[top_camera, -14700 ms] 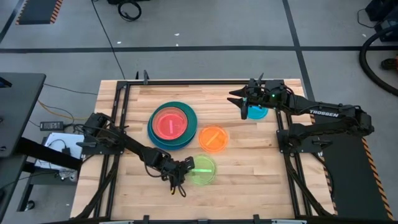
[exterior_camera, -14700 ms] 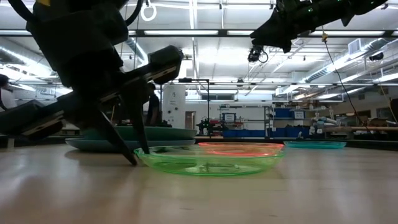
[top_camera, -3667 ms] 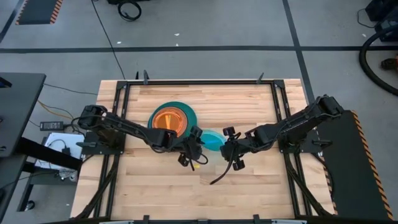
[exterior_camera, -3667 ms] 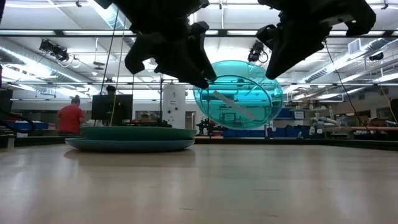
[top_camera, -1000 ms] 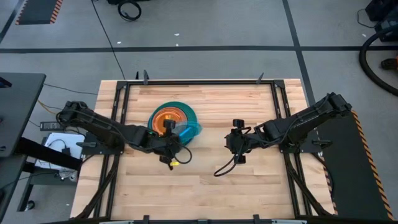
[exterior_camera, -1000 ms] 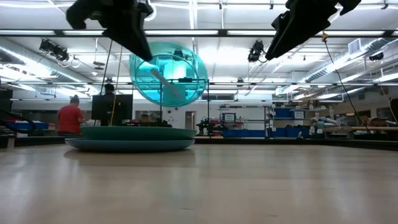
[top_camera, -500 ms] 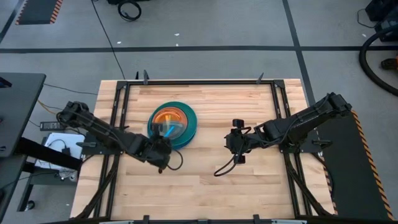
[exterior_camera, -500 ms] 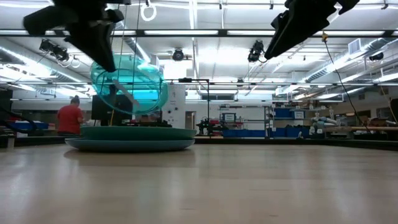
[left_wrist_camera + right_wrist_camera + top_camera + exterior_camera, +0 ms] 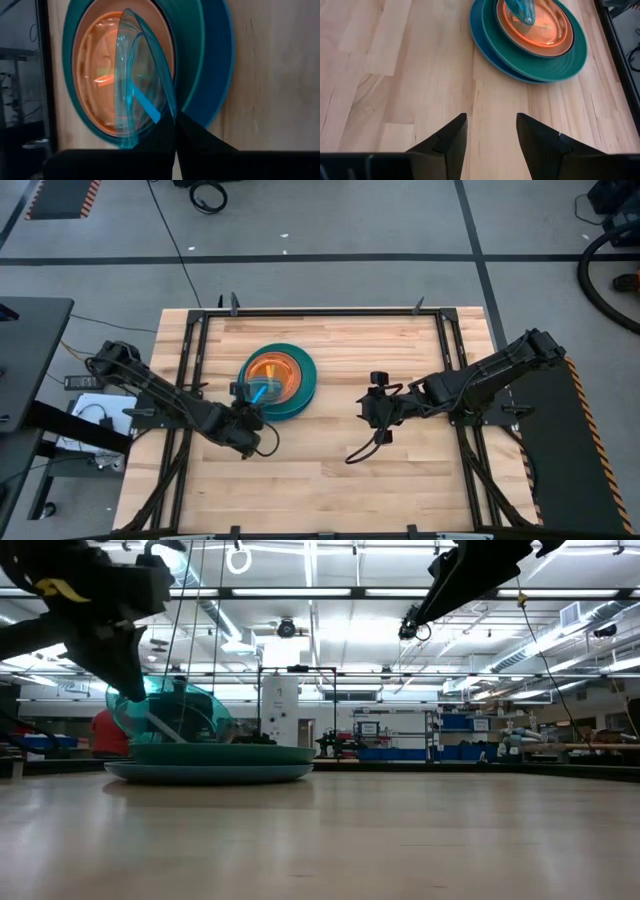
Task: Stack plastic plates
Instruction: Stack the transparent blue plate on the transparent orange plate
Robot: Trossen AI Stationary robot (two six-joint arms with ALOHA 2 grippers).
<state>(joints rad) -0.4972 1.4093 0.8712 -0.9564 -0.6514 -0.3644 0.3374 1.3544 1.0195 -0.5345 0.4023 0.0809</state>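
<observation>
A stack of plates sits on the table left of centre: a blue one lowest, teal ones above it, a translucent orange one on top. My left gripper is at the stack's near-left side, shut on a translucent cyan plate that stands steeply tilted over the stack. The cyan plate reaches down to the stack's top; I cannot tell if it touches. My right gripper is open, hovering right of the stack above bare wood. The plates lower in the stack are partly hidden. My left gripper pinches the cyan plate's rim between its two fingers, at the rim's near-left part. The fingers come slanting from the table's near-left side. The plate is tilted steeply, nearly on edge, above the orange plate.
A black metal frame runs around the wooden table top. Bare wood lies near and right of the stack. A black cable hangs from my right arm. Beyond the table is a workshop room.
My left gripper has moved toward the table's left and near edges and down, carrying the cyan plate from the stack's right side across to above the stack. The plate has sunk from well above the stack down to its top and tipped.
</observation>
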